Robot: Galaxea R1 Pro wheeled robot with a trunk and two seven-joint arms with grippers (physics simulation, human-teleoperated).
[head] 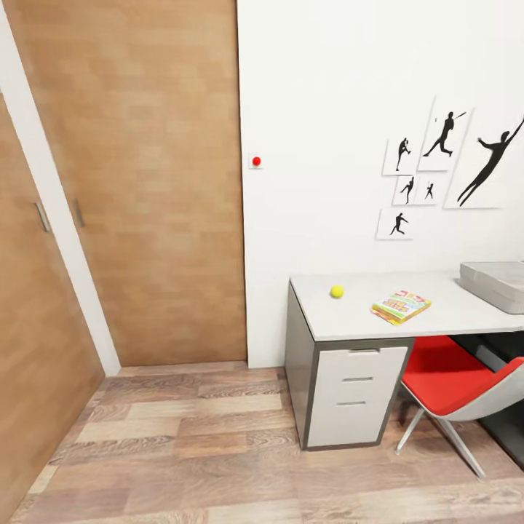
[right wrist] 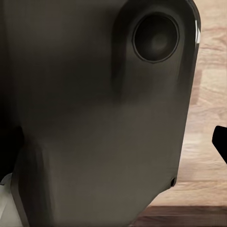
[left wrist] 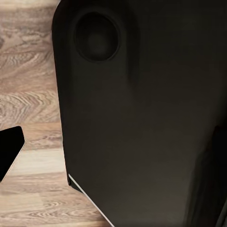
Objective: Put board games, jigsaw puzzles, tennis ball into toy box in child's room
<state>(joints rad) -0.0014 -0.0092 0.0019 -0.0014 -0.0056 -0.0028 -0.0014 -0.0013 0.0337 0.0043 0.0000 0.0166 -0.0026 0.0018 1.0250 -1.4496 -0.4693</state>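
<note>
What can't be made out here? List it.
- Toy box: head view, cut off by the right edge; its contents are hidden.
- Board game on the table: print too small to read.
- Both claws' state: each wrist view is blocked by a dark robot panel above the wood floor.

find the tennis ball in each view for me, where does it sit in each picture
Head view: the tennis ball lies on the table, near its left end, left of the board game.
Left wrist view: not in it; a dark robot body panel over wood floor.
Right wrist view: not in it; the same kind of dark panel over floor.
Shared landmark: the wood plank floor, in all three views.
</note>
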